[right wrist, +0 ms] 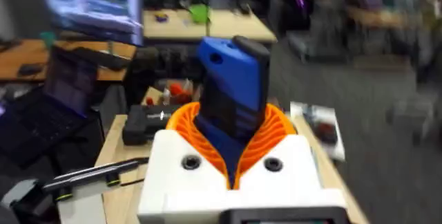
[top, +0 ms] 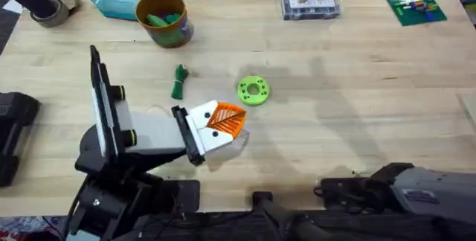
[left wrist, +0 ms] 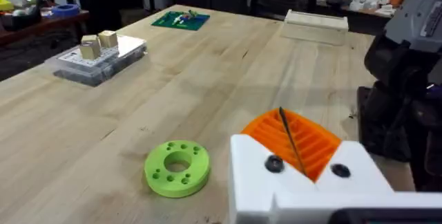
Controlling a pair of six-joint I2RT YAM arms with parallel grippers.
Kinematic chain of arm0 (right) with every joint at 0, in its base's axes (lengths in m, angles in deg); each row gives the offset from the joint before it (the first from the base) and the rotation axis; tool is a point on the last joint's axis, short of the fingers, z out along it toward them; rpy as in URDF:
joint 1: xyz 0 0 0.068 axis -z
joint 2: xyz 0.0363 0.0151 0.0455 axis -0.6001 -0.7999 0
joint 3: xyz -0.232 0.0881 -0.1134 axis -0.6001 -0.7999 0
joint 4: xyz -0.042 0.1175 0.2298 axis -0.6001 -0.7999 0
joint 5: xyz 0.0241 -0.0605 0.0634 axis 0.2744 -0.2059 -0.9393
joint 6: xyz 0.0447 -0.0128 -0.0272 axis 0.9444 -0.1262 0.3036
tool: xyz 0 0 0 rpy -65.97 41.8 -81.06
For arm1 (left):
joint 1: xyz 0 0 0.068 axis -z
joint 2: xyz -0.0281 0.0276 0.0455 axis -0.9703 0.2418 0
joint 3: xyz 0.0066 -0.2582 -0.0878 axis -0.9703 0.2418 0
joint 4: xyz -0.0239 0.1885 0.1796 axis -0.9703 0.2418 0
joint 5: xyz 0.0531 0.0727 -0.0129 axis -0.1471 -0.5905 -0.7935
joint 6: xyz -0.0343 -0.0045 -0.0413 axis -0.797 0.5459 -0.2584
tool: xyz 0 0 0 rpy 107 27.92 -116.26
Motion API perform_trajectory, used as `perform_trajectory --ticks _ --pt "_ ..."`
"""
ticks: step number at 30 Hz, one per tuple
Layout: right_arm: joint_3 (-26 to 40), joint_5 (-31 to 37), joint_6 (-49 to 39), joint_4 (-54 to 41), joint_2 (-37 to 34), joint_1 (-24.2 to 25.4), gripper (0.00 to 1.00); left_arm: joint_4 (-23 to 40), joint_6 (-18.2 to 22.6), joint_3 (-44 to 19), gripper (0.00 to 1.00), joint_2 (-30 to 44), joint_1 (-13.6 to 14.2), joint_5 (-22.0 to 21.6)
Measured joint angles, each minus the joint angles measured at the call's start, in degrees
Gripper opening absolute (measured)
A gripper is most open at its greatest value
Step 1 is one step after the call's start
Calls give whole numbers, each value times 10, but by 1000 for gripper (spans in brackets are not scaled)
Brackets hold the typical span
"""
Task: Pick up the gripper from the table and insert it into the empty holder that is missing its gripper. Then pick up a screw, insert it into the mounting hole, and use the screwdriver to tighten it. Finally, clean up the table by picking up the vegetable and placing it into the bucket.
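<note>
While I hold it: the screwdriver (right wrist: 233,92) is fat and blue with a dark face, standing between my right gripper (right wrist: 235,151) pads.
Right fingers: clamped on the blue body, orange ribs against it.
Left gripper (top: 223,122): pads pressed together on nothing.
Vegetable (top: 179,82): slim, dark green, lying on the table (top: 335,122) near the bucket (top: 163,18).

I see the slim dark-green vegetable (top: 179,82) lying flat on the table, leafy knot toward the far side. The bucket (top: 164,18) stands upright beyond it, well apart, green items inside. My right claw (right wrist: 235,158) grips the blue screwdriver (right wrist: 232,89) between its orange pads.
</note>
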Motion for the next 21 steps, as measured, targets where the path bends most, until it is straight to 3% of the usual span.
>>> perform_trajectory --ticks 3,4,6,21 --pt "-30 -42 17 83 13 0 25 0 0 0 5 0 0 0" --pt "-69 -94 47 159 11 0 25 0 0 0 5 0 0 0" --pt "-86 -109 62 183 9 -1 25 0 0 0 5 0 0 0" --pt "-115 -157 102 222 4 -9 25 0 0 0 5 0 0 0"
